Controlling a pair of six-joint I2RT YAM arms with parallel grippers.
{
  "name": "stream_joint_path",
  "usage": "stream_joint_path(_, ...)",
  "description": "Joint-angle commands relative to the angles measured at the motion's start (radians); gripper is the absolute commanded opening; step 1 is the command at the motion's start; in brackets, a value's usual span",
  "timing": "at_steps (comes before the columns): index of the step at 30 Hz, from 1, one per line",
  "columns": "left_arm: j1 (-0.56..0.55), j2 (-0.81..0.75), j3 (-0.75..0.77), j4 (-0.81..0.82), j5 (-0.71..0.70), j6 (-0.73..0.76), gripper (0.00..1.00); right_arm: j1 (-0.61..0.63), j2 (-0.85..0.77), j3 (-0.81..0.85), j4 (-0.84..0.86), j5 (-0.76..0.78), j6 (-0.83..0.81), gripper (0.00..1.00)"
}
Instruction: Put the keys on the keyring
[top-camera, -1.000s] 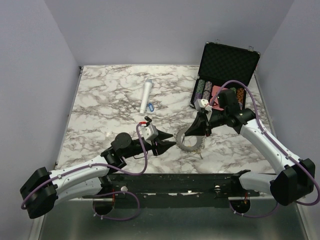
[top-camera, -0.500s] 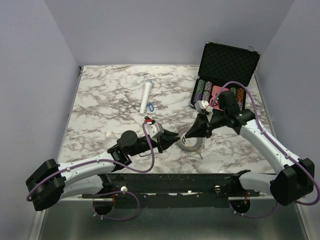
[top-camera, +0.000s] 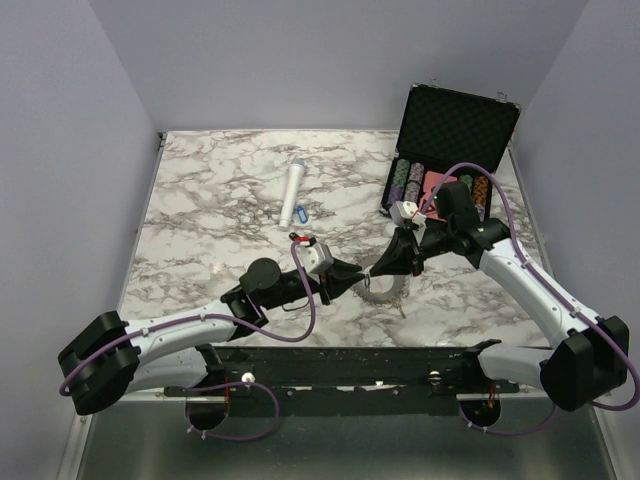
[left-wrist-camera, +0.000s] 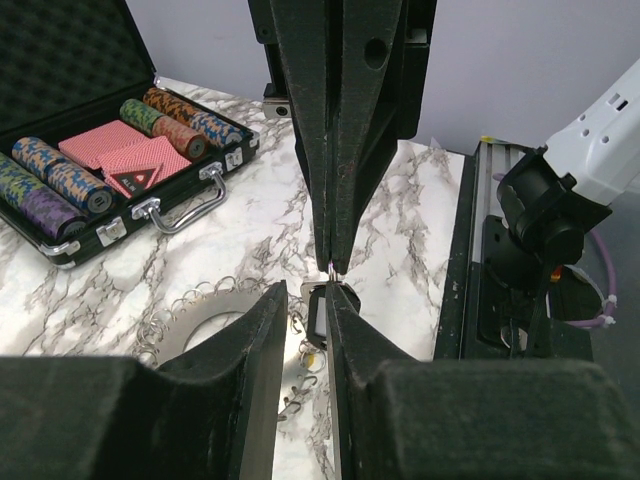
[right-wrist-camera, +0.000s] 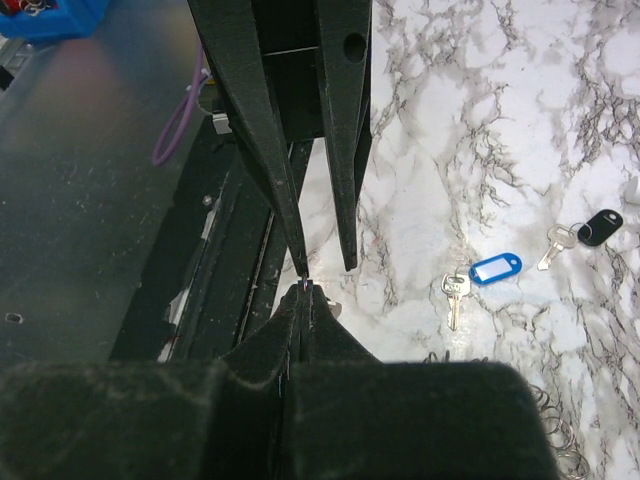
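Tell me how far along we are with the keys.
Done: no key visibly hangs on the keyring. In hand: the shut right claw meets the left claw at its edge, a small dark piece in the left's narrow gap; grip unclear. Left: the blue-tagged key and black-tagged key lie loose on the table.

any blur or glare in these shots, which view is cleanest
Top external: cleanest, with even soft light, no hard shadows, marble table sharp throughout. Left wrist: the left gripper near the lens is a dark, soft mass; the poker chip case is crisp. Right wrist: dull sheen on the metal surface, right gripper blurred up close, blue-tagged key sharp.
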Motion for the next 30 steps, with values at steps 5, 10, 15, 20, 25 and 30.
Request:
stream_joint_path(5,-0.007,0.031,0.033,0.039,0.06,-0.033,0.29,-0.002,0.007,-0.01,-0.012,-0.035,-0.015,0.0)
stream_joint_path(10,-0.007,0.036,0.035,0.039,0.067,-0.039,0.29,-0.002,0.009,-0.01,-0.012,-0.033,-0.015,0.0)
stream_joint_path(15,-0.007,-0.001,0.001,0.05,0.035,-0.041,0.31,-0.002,0.012,-0.012,0.002,-0.019,0.001,0.0)
stream_joint_path(20,-0.008,-0.04,-0.03,0.059,0.027,-0.048,0.35,-0.002,0.015,-0.012,-0.003,-0.024,0.001,0.0)
stream_joint_path(25,-0.006,-0.023,-0.033,0.068,0.043,-0.07,0.36,-0.002,0.017,-0.012,-0.001,-0.029,0.001,0.0)
stream_joint_path(30,-0.006,0.016,-0.022,0.09,0.038,-0.085,0.36,-0.003,0.017,-0.01,-0.004,-0.041,0.001,0.0)
